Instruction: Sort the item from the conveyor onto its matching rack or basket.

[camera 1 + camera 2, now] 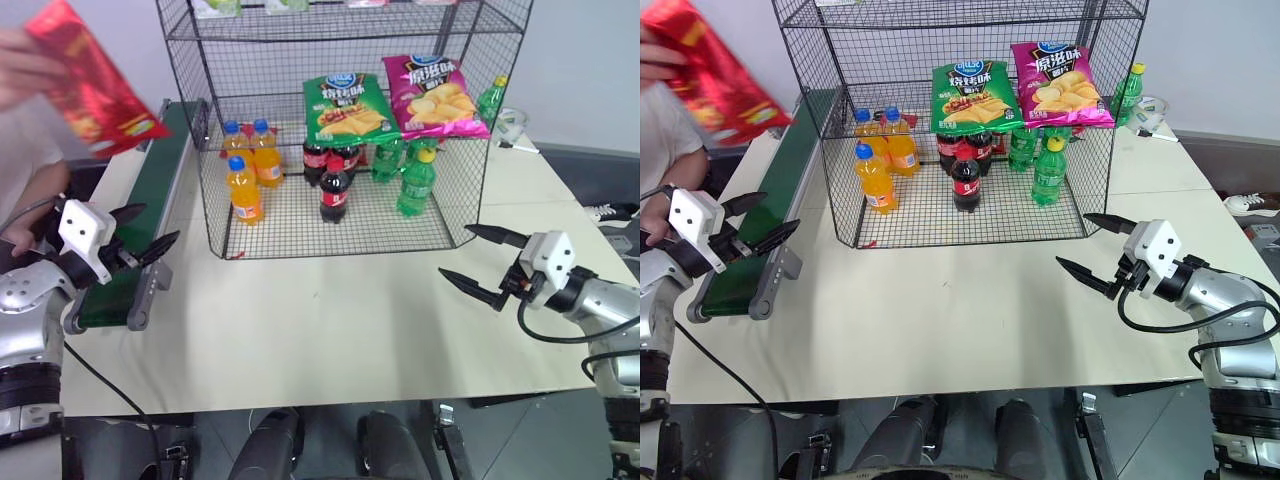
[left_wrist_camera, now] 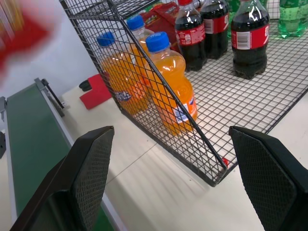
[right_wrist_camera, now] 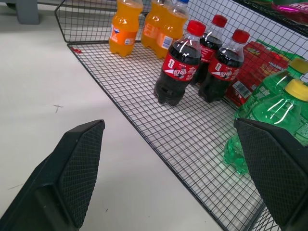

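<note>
red crisp bag [image 1: 88, 82]: in a person's hand [image 1: 22, 68] above the conveyor's [image 1: 150, 190] far end, not yet on belt
left gripper [image 1: 148, 232]: jaws apart, empty
right gripper [image 1: 482, 262]: jaws apart, empty
wire rack [image 1: 340, 120]: red bag not yet shelved; pick and place both remain

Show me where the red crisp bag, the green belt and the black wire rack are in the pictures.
red crisp bag [image 1: 90, 85], left eye view, middle of the bag's face.
green belt [image 1: 150, 205], left eye view, bare belt surface.
black wire rack [image 1: 345, 225], left eye view, bare bottom mesh at the front.

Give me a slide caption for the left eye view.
Person's hand holds red crisp bag above conveyor; both grippers open before wire rack.
</note>
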Tool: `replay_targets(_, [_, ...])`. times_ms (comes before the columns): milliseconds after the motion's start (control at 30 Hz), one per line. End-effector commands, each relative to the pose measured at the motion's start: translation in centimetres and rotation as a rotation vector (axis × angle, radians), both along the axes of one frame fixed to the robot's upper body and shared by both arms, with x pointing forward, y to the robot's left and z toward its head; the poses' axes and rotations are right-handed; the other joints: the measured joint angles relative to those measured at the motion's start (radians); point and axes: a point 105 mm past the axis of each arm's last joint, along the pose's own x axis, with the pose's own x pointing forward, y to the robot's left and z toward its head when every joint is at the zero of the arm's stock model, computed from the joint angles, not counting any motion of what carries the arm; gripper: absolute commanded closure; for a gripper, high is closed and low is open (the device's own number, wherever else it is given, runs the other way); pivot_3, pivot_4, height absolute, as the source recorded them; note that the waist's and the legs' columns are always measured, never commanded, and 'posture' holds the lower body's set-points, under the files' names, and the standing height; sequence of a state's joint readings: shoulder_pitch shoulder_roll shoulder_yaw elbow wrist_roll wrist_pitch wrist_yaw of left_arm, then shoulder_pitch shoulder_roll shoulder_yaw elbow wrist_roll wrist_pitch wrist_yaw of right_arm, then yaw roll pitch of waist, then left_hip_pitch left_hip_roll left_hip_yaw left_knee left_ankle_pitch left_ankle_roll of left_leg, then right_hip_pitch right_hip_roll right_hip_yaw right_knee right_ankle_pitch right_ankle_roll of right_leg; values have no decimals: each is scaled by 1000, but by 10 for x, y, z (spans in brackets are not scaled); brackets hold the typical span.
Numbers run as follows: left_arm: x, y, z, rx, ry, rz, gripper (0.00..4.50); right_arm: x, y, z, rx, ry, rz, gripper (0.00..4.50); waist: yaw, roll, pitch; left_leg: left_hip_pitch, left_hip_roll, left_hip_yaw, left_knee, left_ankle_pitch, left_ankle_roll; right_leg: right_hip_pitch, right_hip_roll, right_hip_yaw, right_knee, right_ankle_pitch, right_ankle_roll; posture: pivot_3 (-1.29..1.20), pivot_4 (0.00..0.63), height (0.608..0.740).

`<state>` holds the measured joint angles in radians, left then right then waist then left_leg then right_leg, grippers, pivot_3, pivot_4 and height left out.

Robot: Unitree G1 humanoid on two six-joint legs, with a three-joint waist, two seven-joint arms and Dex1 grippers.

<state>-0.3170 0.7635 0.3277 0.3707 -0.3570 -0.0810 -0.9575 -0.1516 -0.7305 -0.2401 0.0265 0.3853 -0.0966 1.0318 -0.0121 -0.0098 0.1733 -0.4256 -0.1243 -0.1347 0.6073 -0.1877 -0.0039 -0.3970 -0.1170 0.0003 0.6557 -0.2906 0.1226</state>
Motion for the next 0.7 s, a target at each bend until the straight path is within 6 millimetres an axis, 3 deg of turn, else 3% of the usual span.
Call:
replay_targets(33, [-6, -1, 13, -22, -33, -25, 511, 2, 5, 10, 9, -41, 12, 0, 1, 0, 0, 0, 0, 0, 0, 0, 0, 0, 0, 0, 0, 0, 0, 0, 150, 740])
replay_targets(700, [-29, -2, 0, -42, 16, -32, 511, 1, 9, 9, -3, -16, 42, 0, 1, 0, 0, 0, 0, 0, 0, 0, 0, 0, 0, 0, 0, -2, -3, 0, 150, 740])
